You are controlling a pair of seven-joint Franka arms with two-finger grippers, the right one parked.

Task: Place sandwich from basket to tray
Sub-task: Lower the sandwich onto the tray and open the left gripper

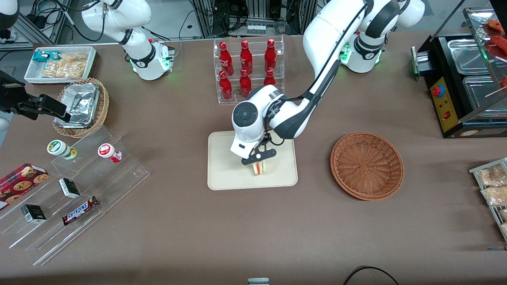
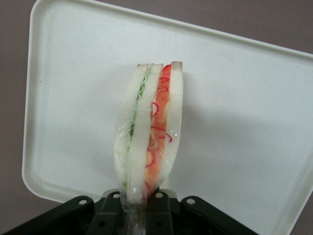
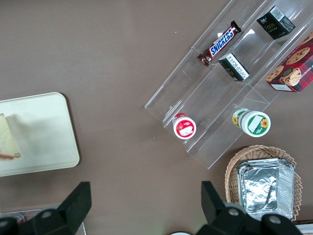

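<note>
The working arm's black two-finger gripper [image 1: 259, 156] hangs over the flat cream-beige rectangular plastic tray [image 1: 225, 174], its fingers [image 2: 159, 208] pressed onto the clear-wrapped top of the one small triangular white-bread sandwich [image 1: 260, 168]. The wedge stands upright with its cut edge of red-pink and green layers showing [image 2: 149, 132]; whether its lower end touches the tray cannot be told. It sits at the tray's near part, toward the working arm's end.

Well apart, toward the working arm's end of the table, lies the one round reddish-brown woven wicker basket [image 1: 367, 165], with nothing in it.

Farther from the front camera than the tray stands a clear acrylic rack [image 1: 248, 69] holding six red bottles [image 1: 246, 55].

Toward the parked arm's end, a clear stepped display [image 1: 75, 198] carries two small round cups [image 1: 109, 152], two small dark boxes [image 1: 69, 187], one Snickers bar [image 1: 80, 210] and one red cookie box [image 1: 20, 183]. Beside it are one tan wicker basket with a foil container [image 1: 81, 105] and one white bin of snack packets [image 1: 61, 65].

Everything rests on a brown table surface [image 1: 178, 237]. At the working arm's end stands a black appliance with steel pans [image 1: 461, 83]. Cables and metal framing fill the room past the table.
</note>
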